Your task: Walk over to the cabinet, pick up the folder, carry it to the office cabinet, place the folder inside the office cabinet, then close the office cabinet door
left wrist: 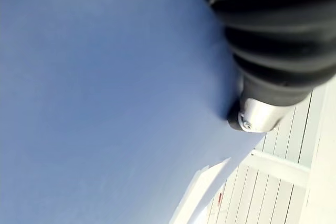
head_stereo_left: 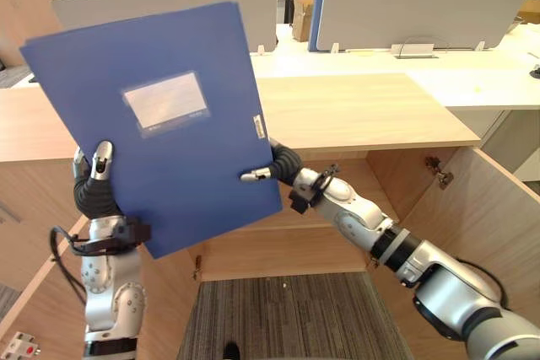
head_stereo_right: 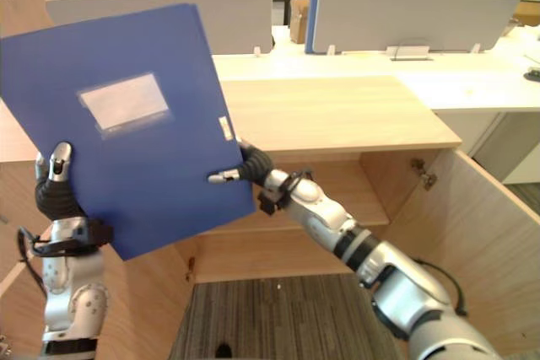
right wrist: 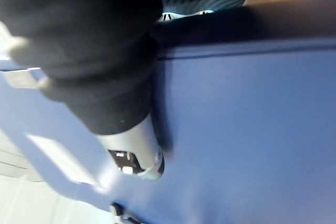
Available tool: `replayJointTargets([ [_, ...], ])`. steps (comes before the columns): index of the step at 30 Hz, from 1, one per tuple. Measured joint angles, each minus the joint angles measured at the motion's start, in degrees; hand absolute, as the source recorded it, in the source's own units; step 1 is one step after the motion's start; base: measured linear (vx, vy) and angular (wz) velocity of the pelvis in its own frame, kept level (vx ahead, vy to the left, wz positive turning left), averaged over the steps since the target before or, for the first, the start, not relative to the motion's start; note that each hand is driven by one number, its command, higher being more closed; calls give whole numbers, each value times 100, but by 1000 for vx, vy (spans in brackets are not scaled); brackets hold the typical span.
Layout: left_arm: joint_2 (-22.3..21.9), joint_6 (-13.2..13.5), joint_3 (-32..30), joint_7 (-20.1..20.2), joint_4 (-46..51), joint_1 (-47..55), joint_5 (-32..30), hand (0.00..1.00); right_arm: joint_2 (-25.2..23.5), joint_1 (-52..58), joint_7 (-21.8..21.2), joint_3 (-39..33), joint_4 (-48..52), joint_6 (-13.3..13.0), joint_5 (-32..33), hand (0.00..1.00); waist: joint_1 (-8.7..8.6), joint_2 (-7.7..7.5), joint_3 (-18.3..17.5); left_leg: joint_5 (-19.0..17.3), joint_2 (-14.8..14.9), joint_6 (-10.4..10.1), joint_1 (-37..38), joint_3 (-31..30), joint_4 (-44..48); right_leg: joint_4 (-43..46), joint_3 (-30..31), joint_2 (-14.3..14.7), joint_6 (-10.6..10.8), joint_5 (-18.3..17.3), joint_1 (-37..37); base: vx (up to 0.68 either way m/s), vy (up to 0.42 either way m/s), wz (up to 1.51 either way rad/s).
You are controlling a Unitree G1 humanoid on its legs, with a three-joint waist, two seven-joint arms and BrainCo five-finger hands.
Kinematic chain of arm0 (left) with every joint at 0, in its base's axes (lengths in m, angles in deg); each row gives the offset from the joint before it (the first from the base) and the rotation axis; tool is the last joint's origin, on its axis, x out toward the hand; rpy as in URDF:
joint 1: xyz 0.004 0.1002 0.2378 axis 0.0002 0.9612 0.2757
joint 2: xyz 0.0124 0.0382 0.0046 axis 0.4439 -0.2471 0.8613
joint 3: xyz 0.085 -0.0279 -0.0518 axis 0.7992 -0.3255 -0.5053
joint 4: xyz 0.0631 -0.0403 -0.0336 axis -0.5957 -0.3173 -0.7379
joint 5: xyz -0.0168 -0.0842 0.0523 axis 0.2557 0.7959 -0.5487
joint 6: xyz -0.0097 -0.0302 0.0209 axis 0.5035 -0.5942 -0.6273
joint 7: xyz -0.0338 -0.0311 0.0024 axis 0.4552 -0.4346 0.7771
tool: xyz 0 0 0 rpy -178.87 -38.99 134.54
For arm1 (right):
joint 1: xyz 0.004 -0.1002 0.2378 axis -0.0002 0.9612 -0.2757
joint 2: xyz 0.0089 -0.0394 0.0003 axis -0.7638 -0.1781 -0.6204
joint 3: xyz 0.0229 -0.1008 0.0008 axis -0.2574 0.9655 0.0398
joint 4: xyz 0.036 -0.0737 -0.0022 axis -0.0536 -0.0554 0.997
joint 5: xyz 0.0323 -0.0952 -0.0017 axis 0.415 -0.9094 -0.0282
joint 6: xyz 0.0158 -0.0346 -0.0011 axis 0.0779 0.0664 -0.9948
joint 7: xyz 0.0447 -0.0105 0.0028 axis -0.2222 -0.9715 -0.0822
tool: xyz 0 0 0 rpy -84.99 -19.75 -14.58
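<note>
Clamping folder (head_stereo_left: 160, 124): left hand (head_stereo_left: 96, 180); closing on it: right hand (head_stereo_left: 278, 165)

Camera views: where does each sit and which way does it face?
Left eye view: head, facing down at folder before open cabinet; both arms, left hand pinching it, right hand closing on it.
Right eye view: same scene, slightly offset.
Left wrist view: close against folder; own dark cover.
Right wrist view: likewise.
All share the folder.

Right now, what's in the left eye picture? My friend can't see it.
A robot's left hand holds a blue folder up, tilted, before an open wooden cabinet: the left hand pinches its lower left edge, the right hand is closing on its right edge. Desks stand behind.
</note>
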Motion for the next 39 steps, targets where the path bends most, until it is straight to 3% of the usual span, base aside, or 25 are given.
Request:
replayJointTargets([
  [9,155,2,343,127,-2,-11,-271,100,545,-1,-29,512,87,291,340,100,51,-6,-58,17,12,-13,10,-17,12,36,0,10,1,-3,-4,0,0,0],
  [10,165,-1,389,161,-17,-11,-323,0,614,-1,-29,591,88,329,343,100,62,-6,-69,20,14,-13,9,-18,11,47,0,10,1,-4,-9,0,0,0],
  [18,236,48,747,230,-842,-66,-121,0,783,173,-28,843,86,654,301,100,91,-6,-87,25,68,-25,-11,-39,8,69,1,60,6,-7,-22,0,0,0],
  [21,475,6,1357,411,-1678,-64,178,0,990,377,-25,820,86,776,19,100,109,-6,-87,31,132,-59,-19,-41,-9,68,4,112,5,-7,-31,-3,-10,-1],
  [24,703,-441,2120,934,-2776,75,557,0,1252,684,-1,627,124,796,-774,100,14,-6,-87,6,201,-116,-15,21,-13,65,72,145,4,-7,-60,-7,-21,-13],
  [26,693,-1012,2785,1471,-3682,324,577,0,1342,1271,37,36,573,795,-1908,100,-84,-7,-87,-16,269,-143,-31,160,-12,74,221,186,1,-6,-169,12,-30,-33],
  [27,618,-1146,2925,1588,-3890,377,552,0,1341,1475,40,-165,729,795,-2218,100,-104,-7,-87,-20,283,-148,-49,199,-12,81,263,194,1,-5,-210,29,-34,-32],
  [29,31,-1479,3080,1900,-4808,488,286,0,1189,2347,9,-1060,1308,769,-3617,100,-191,-5,-76,-37,310,-168,-99,281,3,86,348,216,-3,-1,-310,45,-21,-21],
  [30,-130,-1506,3013,1938,-5043,498,194,0,1120,2553,24,-1253,1346,671,-4014,100,-217,0,-73,-41,310,-173,-97,288,12,96,354,220,-2,-1,-308,60,-21,-10],
  [31,-411,-1546,2775,1954,-5462,500,-69,0,925,2919,78,-1637,1342,455,-4824,100,-277,15,-56,-47,310,-178,-92,288,13,107,360,231,0,-1,-306,45,-22,-5],
  [32,-539,-1558,2592,1951,-5700,501,-181,0,831,3037,111,-1782,1341,355,-5121,100,-316,36,-30,-48,311,-179,-84,288,13,114,371,244,0,-2,-307,34,-29,-11],
  [33,-738,-1591,2150,1893,-6211,491,-362,0,713,3170,202,-1947,1333,146,-5631,100,-382,83,19,-61,319,-187,-53,299,14,125,421,250,0,-2,-312,9,-18,-18],
  [35,-797,-1644,1517,1568,-6940,555,-649,0,681,3335,444,-2030,1315,-318,-6742,100,-436,112,35,-118,334,-203,27,358,13,143,526,255,1,-5,-308,2,-5,-26],
  [37,-741,-1651,1180,1345,-7238,693,-862,0,700,3440,531,-2025,1163,-622,-7531,100,-446,105,43,-147,337,-202,39,387,13,144,582,253,-1,-6,-328,-13,8,-18],
  [39,-711,-1672,1007,1231,-7379,825,-1062,0,726,3441,558,-1828,798,-724,-8184,100,-434,97,51,-178,330,-218,42,436,12,145,637,236,-1,-8,-373,-32,21,-12],
])
